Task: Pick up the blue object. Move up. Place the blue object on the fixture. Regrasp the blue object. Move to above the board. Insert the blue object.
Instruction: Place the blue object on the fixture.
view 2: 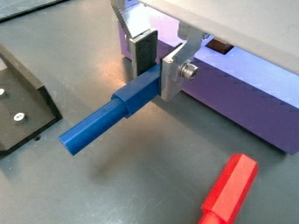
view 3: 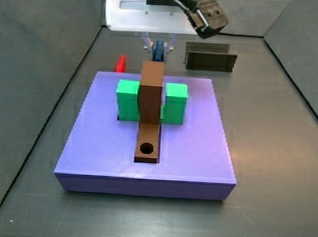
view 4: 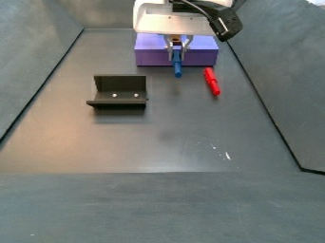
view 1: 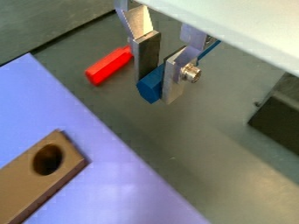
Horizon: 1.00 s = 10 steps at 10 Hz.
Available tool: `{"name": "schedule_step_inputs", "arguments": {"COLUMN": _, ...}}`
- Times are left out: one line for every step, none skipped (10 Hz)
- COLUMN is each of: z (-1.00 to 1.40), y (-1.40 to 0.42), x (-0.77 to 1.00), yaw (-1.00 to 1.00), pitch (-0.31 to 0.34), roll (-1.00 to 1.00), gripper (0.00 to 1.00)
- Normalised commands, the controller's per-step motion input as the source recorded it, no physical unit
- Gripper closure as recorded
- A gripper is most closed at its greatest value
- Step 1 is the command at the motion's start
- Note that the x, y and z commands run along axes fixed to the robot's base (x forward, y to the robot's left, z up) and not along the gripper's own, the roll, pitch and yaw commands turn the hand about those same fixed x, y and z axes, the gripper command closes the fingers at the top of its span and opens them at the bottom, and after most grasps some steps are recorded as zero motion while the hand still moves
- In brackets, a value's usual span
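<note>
Blue peg [view 2: 111, 115] pinched near one end by the hand [view 2: 156, 66], just beside the lavender board [view 2: 239, 98], red piece [view 2: 226, 189] close by.
Lift straight up, keep peg level, then carry toward the dark fixture [view 4: 117, 92], a short way across the desk [view 4: 165, 142].

No readable text, label, brand, number or sign in any view. Gripper [view 2: 160, 59], above table [view 4: 165, 133] beside board [view 3: 147, 130], carries no marking; blue object [view 2: 111, 118] between its jaws plain; fixture [view 4: 117, 92] and board unmarked.
</note>
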Motion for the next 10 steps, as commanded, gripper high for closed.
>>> {"name": "schedule_step_inputs", "arguments": {"z": 0.24, "y": 0.49, "x": 0.59, "yaw": 0.0, "pitch": 0.0, "roll": -0.91, "gripper": 1.0}}
{"name": "schedule_step_inputs", "arguments": {"z": 0.32, "y": 0.36, "x": 0.59, "yaw": 0.0, "pitch": -0.009, "roll": -1.0, "gripper": 1.0}}
{"name": "schedule_step_inputs", "arguments": {"z": 0.22, "y": 0.27, "x": 0.57, "yaw": 0.0, "pitch": -0.023, "roll": -1.0, "gripper": 1.0}}
{"name": "schedule_step_inputs", "arguments": {"z": 0.09, "y": 0.23, "x": 0.5, "yaw": 0.0, "pitch": -0.029, "roll": -1.0, "gripper": 1.0}}
{"name": "schedule_step_inputs", "arguments": {"z": 0.06, "y": 0.2, "x": 0.54, "yaw": 0.0, "pitch": -0.094, "roll": -1.0, "gripper": 1.0}}
{"name": "schedule_step_inputs", "arguments": {"z": 0.04, "y": 0.16, "x": 0.58, "yaw": -0.01, "pitch": -0.191, "roll": -1.0, "gripper": 1.0}}
{"name": "schedule_step_inputs", "arguments": {"z": 0.11, "y": 0.08, "x": 0.43, "yaw": -0.31, "pitch": -0.391, "roll": -1.0, "gripper": 1.0}}
{"name": "schedule_step_inputs", "arguments": {"z": 0.12, "y": 0.02, "x": 0.27, "yaw": -0.44, "pitch": -0.486, "roll": -1.0, "gripper": 1.0}}
{"name": "schedule_step_inputs", "arguments": {"z": 0.0, "y": 0.07, "x": 0.37, "yaw": -0.45, "pitch": -0.457, "roll": -1.0, "gripper": 1.0}}
{"name": "schedule_step_inputs", "arguments": {"z": 0.03, "y": 0.15, "x": 0.44, "yaw": -0.31, "pitch": -0.42, "roll": -1.0, "gripper": 1.0}}
